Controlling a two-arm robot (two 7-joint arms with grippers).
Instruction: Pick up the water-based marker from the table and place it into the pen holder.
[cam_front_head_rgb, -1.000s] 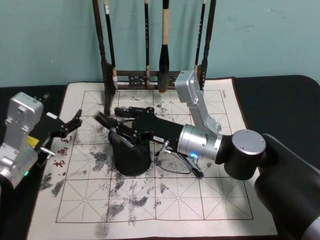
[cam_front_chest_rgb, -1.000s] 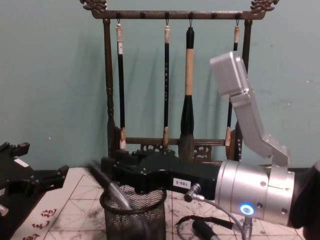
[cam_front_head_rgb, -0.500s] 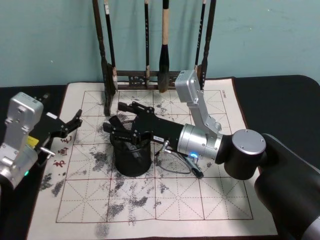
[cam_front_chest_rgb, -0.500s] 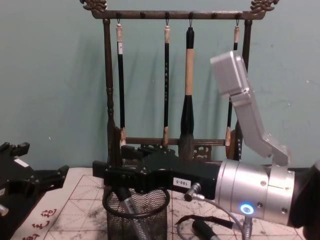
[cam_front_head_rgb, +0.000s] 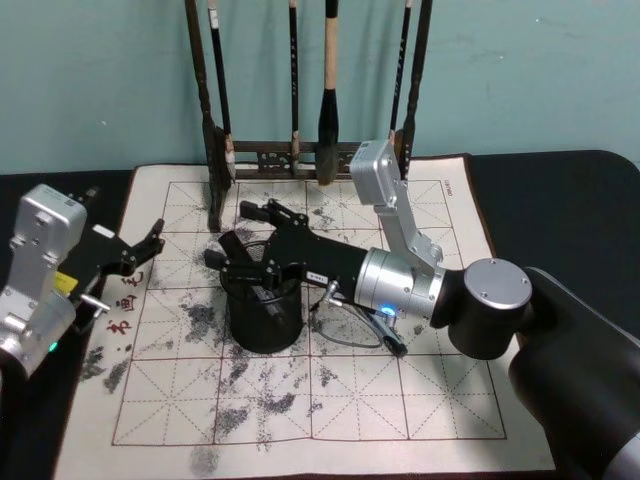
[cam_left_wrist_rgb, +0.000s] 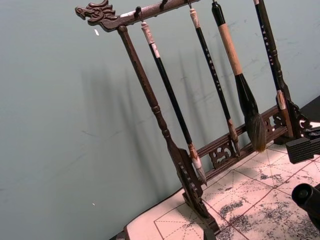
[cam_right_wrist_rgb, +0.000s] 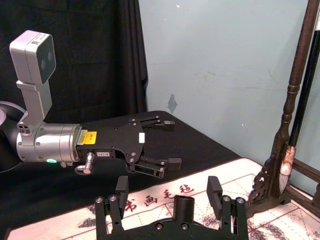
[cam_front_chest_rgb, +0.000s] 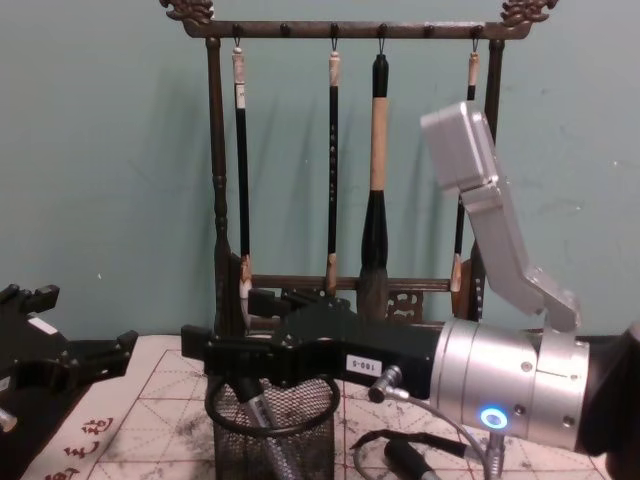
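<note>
A: Starting with the right gripper (cam_front_head_rgb: 240, 240), how are its fingers found?

B: They are spread wide, and nothing is held between them. In the right wrist view the two fingers are seen well apart, with the marker's black end in the gap.

A: Where is the water-based marker (cam_front_chest_rgb: 268, 432) placed?

B: It is seen just beneath that gripper, inside the pen holder (cam_front_head_rgb: 265, 322). In the chest view its grey barrel is made out through the black mesh, tilted, with its upper end towards the rim. Whether it is touched by the gripper's underside cannot be told.

A: And how is the pen holder set against the gripper?

B: It is stood upright directly below the parted fingers, its rim close under them.

A: What else is found around the gripper?

B: A gridded, ink-stained mat (cam_front_head_rgb: 350, 400) is laid beneath it, and the pen holder is stood on this. Beyond the gripper a dark wooden brush rack (cam_front_head_rgb: 290, 155) is set, with brushes (cam_front_chest_rgb: 378, 150) hung from its top bar.

A: And the left gripper (cam_front_head_rgb: 150, 245)?

B: It is held off to the side of the right gripper, well apart from the pen holder, over the mat's edge. Its fingers are parted and nothing is gripped.
</note>
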